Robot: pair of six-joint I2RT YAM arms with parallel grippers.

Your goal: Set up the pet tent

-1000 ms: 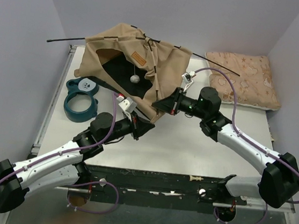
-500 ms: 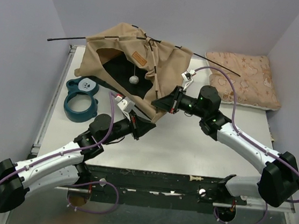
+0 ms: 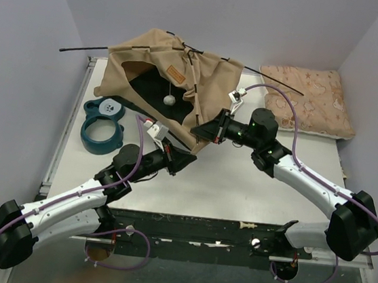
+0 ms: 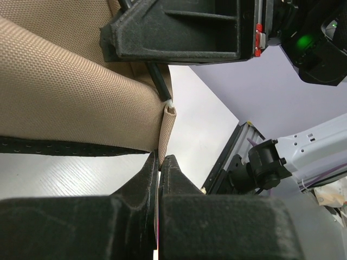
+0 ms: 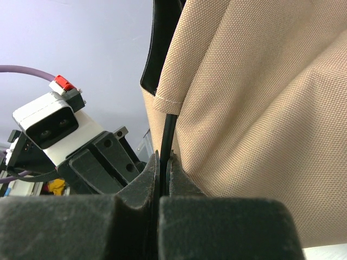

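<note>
The pet tent (image 3: 163, 70) is a tan fabric heap at the back of the table, with thin black poles (image 3: 83, 50) sticking out, an orange label (image 3: 176, 72) and a white pom-pom (image 3: 169, 100). My left gripper (image 3: 187, 160) is at its near corner, shut on a tan fabric loop (image 4: 168, 127); in the left wrist view the gripper (image 4: 161, 160) pinches the loop's lower end. My right gripper (image 3: 203, 133) is just above, shut on a black pole (image 5: 168, 135) that runs under the fabric hem (image 5: 168, 105); the gripper (image 5: 164, 158) clamps the pole. The pole's white-tipped end (image 4: 167, 101) meets the loop's top.
A teal ring-shaped object (image 3: 103, 129) lies left of the tent. A pink patterned cushion (image 3: 310, 97) lies at the back right. The table (image 3: 252, 183) ends at a metal rail in front of the arm bases.
The left gripper has stayed still at the tent corner with the loop in it. The right gripper has shifted a little towards the left one, still holding the pole.
</note>
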